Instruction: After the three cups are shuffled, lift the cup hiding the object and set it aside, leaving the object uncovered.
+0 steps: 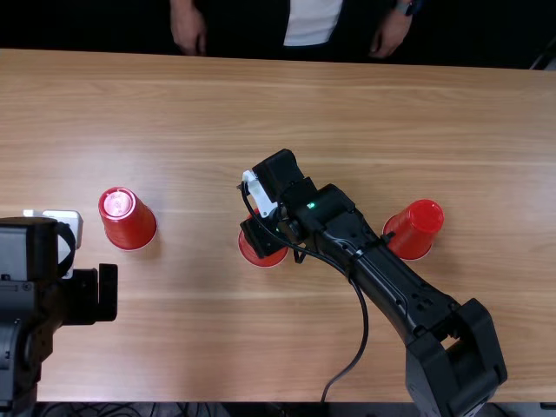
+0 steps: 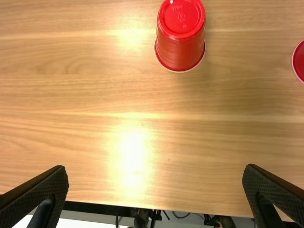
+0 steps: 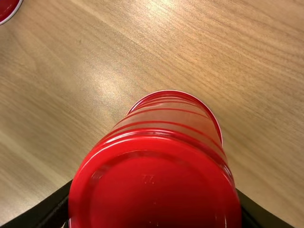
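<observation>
Three red cups stand upside down in a row on the wooden table (image 1: 278, 113). The left cup (image 1: 127, 219) (image 2: 180, 35) is far ahead of my left gripper (image 2: 154, 190), which is open with nothing between its fingers near the table's front edge. My right arm reaches across to the middle cup (image 1: 261, 250) (image 3: 156, 185). My right gripper (image 1: 262, 233) (image 3: 154, 211) is closed, one finger on each side of this cup, whose rim rests on the table. The right cup (image 1: 414, 229) stands beside the right arm. No object shows under any cup.
My left arm's body (image 1: 35, 287) sits at the front left corner. The right arm's links (image 1: 408, 304) and cable run diagonally from the front right. Another cup's rim (image 3: 7, 7) shows at a corner of the right wrist view. Bare wood lies behind the cups.
</observation>
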Controlling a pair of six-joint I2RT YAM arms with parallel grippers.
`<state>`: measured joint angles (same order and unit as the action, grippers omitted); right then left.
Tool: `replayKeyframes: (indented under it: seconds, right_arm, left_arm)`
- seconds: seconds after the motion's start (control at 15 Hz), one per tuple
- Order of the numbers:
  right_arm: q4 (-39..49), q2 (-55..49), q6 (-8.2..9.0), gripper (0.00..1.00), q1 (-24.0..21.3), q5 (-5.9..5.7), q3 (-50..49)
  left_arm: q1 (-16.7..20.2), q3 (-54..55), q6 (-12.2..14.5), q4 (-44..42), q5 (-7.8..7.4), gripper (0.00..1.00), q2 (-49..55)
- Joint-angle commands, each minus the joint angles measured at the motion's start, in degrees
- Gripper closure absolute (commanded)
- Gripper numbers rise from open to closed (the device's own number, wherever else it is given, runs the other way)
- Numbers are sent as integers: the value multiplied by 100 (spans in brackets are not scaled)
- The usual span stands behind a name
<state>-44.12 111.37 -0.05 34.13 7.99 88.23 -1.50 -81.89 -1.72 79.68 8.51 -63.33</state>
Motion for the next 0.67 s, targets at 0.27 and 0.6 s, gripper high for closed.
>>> replayKeyframes:
  seconds: [0.27, 0.6]
  right_arm:
    - [-45, -784, 69, 79, 103, -29, 151]
    - [-98, -1689, 58, 80, 24, -29, 151]
  left_arm:
    - [-35, 103, -29, 5, -50, 0, 23]
    - [-35, 103, -39, 5, -50, 0, 14]
